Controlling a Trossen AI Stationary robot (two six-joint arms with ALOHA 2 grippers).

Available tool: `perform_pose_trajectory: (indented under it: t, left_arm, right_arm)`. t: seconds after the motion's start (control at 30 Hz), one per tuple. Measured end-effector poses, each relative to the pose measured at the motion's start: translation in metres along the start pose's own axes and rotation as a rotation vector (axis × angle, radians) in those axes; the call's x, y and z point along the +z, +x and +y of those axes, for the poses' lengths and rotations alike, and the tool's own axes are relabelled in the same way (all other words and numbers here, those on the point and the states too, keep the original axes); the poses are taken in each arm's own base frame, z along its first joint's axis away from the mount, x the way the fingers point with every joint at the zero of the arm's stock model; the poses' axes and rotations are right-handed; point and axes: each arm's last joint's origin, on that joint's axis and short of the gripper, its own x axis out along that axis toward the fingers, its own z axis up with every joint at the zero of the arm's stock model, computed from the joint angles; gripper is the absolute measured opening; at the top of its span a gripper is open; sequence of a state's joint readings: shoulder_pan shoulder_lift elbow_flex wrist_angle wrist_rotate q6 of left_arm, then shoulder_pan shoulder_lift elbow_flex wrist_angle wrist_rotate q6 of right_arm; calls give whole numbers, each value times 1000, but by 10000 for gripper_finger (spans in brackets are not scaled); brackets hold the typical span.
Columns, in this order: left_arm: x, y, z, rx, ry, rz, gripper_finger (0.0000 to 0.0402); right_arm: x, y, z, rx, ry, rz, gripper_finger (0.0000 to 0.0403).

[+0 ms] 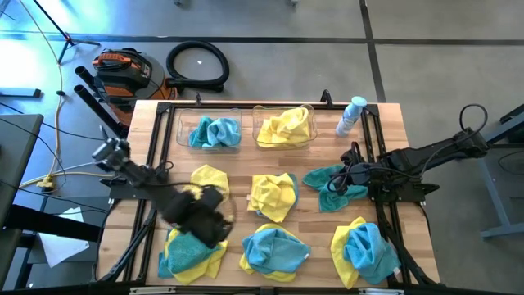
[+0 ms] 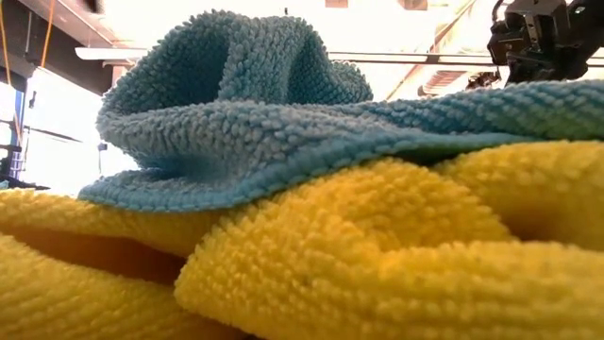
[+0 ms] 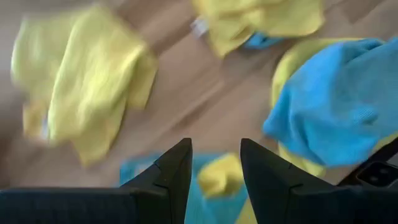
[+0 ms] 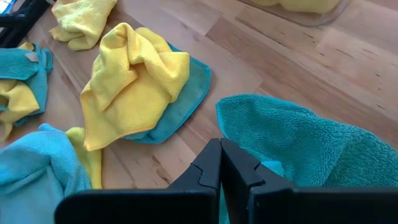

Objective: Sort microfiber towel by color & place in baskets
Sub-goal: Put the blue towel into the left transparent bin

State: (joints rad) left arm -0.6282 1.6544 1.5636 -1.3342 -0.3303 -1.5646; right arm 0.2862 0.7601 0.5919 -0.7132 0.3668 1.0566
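Two clear bins stand at the table's far side: the left bin (image 1: 182,135) holds a blue towel, the right bin (image 1: 311,131) a yellow one. Loose yellow and blue towels lie across the table. My left gripper (image 1: 206,215) (image 3: 214,165) is open and hovers over the near-left part, above a blue-and-yellow pile (image 1: 192,252) (image 3: 214,177), with nothing between its fingers. A lone yellow towel (image 1: 209,176) (image 3: 81,74) lies just beyond it. My right gripper (image 1: 344,182) (image 4: 221,163) is shut at the edge of a teal towel (image 1: 327,184) (image 4: 292,134) on the right. My right gripper has its shut fingers (image 4: 211,165) at the teal towel's bunched edge (image 4: 249,124), slanting down from the table's right. The fingers hide the spot, so I cannot tell whether they touch or pinch the cloth. The towel lies on the table.
A clear spray bottle (image 1: 350,115) stands at the far right, beside the yellow bin. Yellow-and-blue piles lie at the centre (image 1: 273,195) (image 4: 140,81), near middle (image 1: 274,250) (image 2: 283,113) and near right (image 1: 364,250). Bare wood shows between the piles.
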Motion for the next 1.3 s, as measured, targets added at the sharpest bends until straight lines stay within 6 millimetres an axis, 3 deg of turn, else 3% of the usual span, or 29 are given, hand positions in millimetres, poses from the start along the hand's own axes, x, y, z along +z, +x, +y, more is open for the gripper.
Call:
perform_pose_trajectory:
  t: [0.13, 0.37, 0.9, 1.03, 1.17, 1.3]
  left_arm:
    - [-29, -11, 15, -22, -189, 46, 126]
    - [-63, -13, 16, 35, -347, 167, 126]
    - [-107, 46, -20, 153, -228, 318, 124]
    - [-112, 55, -21, 195, -221, 333, 90]
    - [-113, 60, -17, 218, -226, 325, 20]
    - [-105, 49, -13, 186, -240, 310, 6]
  right_arm:
    - [0, 0, 0, 1, -11, 1, 0]
    - [0, 0, 0, -8, -34, -15, 0]
    - [0, 0, 0, -11, -72, -19, 0]
    - [0, 0, 0, -11, -73, -19, 0]
    - [0, 0, 0, -11, -73, -19, 0]
    - [0, 0, 0, -11, -73, -18, 0]
